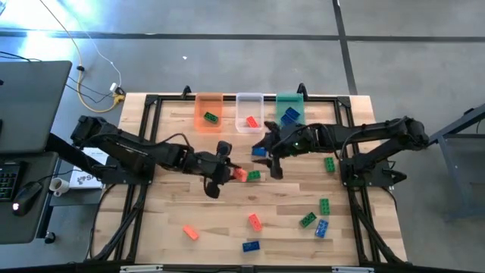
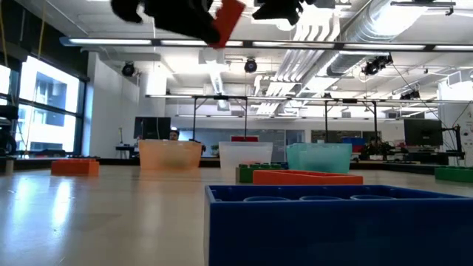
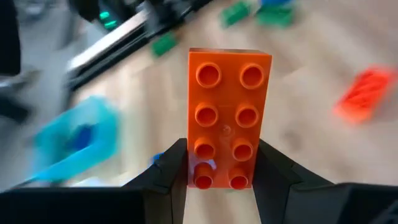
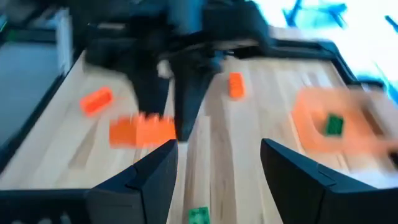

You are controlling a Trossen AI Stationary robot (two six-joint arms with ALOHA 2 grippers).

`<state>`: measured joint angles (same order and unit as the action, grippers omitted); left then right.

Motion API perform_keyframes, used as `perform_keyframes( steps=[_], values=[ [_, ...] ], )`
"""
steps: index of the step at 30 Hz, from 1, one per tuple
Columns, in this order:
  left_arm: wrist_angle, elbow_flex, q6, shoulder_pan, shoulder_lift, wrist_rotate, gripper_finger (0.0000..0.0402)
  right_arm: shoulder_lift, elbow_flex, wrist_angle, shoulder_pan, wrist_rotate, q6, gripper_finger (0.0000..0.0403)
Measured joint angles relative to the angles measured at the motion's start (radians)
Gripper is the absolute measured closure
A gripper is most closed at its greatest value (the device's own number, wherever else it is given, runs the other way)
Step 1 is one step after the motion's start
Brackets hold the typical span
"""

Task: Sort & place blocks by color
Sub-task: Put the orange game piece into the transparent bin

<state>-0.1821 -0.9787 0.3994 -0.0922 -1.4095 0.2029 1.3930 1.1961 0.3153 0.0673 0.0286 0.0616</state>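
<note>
The red-orange block (image 3: 229, 118) is sitting clamped in the left gripper (image 1: 227, 171), its jaws pinching its lower studs, above mid-surface (image 1: 182, 212). Close by, the right gripper (image 1: 267, 155) is hanging, jaws spread wide, nothing between them. The low view is showing the block airborne.

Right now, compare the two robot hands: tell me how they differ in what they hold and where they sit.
The left hand is shut on an orange block, studs showing; the right hand is open and holds nothing. In the high view the left hand sits near the table's middle, while the right hand sits closer to the bins, beside a blue block. Both are dark and two-fingered, and both are raised off the table.
</note>
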Motion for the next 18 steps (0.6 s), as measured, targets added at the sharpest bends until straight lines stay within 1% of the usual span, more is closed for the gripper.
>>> perform_keyframes(
  steps=[2,6,9,11,14,18],
  values=[
    [-0.016,0.0,-0.047,0.02,0.03,-0.119,0.0292,0.012,0.0,-0.002,0.01,-0.022,0.081,0.0185],
    [-0.042,0.0,-0.143,0.063,0.057,-0.318,0.0292,0.048,0.0,-0.007,0.026,-0.094,0.193,0.0185],
    [-0.07,0.0,-0.216,0.098,0.059,-0.47,0.0292,0.082,0.0,-0.023,0.041,-0.095,0.233,0.0185],
    [-0.1,0.0,-0.253,0.112,0.056,-0.532,0.0292,0.098,0.0,-0.051,0.05,-0.092,0.235,0.0185],
    [-0.118,0.0,-0.299,0.125,0.042,-0.606,0.0292,0.124,0.0,-0.098,0.066,-0.116,0.255,0.0185],
    [-0.107,0.0,-0.355,0.141,0.029,-0.704,0.0292,0.154,0.0,-0.159,0.094,-0.127,0.292,0.0185]
  ],
)
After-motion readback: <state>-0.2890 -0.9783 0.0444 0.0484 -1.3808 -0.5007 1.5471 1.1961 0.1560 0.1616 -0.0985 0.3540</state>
